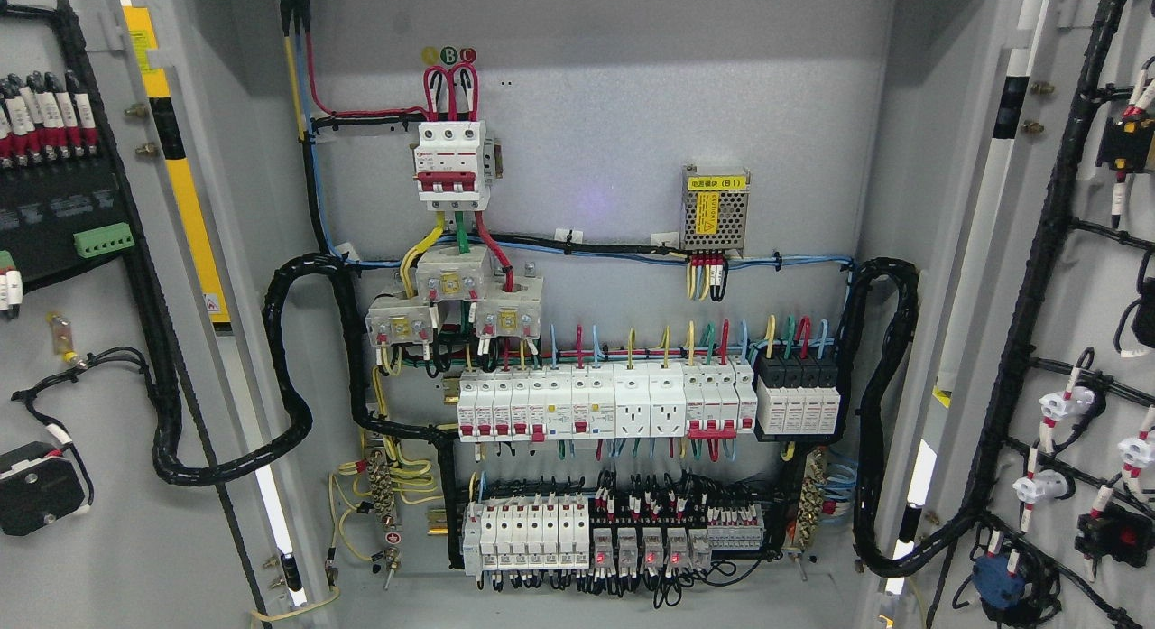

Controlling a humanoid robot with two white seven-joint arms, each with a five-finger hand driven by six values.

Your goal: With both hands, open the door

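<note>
A grey electrical cabinet fills the head view with both doors swung wide open. The left door (99, 358) shows its inner face with terminals and black cable looms. The right door (1083, 340) also shows its inner face, with wired parts along it. Between them the back panel (614, 97) carries a red and white main breaker (450, 164), a row of white breakers (595, 403) and a lower row of relays with red lights (632, 534). Neither of my hands nor any arm shows in the picture.
A small metal power supply with a yellow label (715, 209) sits at the upper right of the panel. Thick black cable looms (289, 367) (889, 394) arc from the panel to each door. A yellow strip (180, 187) runs down the left frame.
</note>
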